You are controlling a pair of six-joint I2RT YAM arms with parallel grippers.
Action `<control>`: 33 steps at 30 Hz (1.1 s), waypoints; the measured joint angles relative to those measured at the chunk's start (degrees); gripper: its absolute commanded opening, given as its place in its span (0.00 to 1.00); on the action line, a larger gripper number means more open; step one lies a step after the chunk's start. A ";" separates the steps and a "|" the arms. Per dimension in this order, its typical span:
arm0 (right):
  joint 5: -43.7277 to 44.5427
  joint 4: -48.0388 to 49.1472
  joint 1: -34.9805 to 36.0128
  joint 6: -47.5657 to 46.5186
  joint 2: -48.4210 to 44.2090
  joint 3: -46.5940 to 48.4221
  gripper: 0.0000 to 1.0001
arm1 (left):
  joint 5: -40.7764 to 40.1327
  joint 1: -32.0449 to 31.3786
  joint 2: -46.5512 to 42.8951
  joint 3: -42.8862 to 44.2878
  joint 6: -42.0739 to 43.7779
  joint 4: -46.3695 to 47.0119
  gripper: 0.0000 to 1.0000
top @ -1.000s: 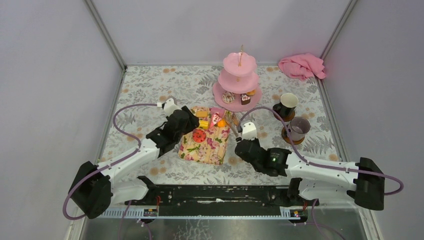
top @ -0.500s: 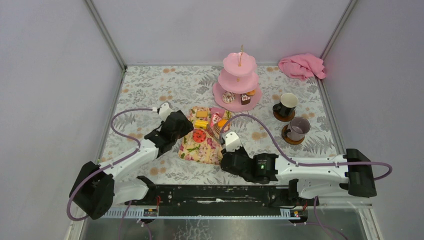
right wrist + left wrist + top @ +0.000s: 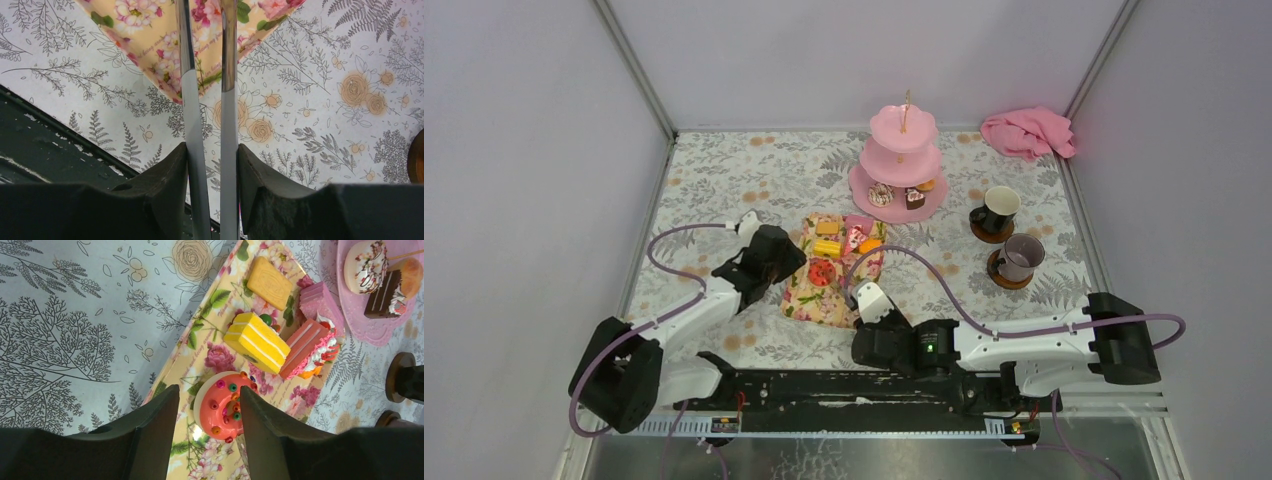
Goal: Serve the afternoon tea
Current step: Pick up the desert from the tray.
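The left pincer [image 3: 207,395] hangs open over the red cake [image 3: 222,407] on the flowered tray [image 3: 200,340], narrowing a little. The right pincer [image 3: 212,150] — clamped on metal tongs [image 3: 188,100] — has drawn back near, so the left likely carries this cake to the far pink stand [image 3: 902,150].

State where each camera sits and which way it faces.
Top: high behind the robot, facing down at the table; left arm and right arm show.
Left wrist: on the left arm, looking down at the tray; left jaws frame a red cake.
Right wrist: on the right arm, looking down at the tray's corner; right jaws clamp tongs.
Shared: all three show the tray.
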 measured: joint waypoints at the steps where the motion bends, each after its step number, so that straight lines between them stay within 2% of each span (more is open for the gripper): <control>1: 0.00 -0.04 0.22 0.26 0.00 0.00 0.43 | 0.20 0.00 0.31 0.00 0.00 0.00 0.54; 12: 0.52 -2.05 4.66 1.75 0.55 0.28 0.47 | 2.27 0.26 3.65 0.00 -0.02 0.48 0.51; 23: 3.21 -3.63 4.85 3.06 7.54 2.86 0.50 | 2.95 0.26 6.86 0.17 0.00 0.57 0.50; 33: 3.61 -3.48 4.85 2.95 8.39 3.85 0.53 | 2.99 0.26 8.79 0.92 0.02 0.59 0.50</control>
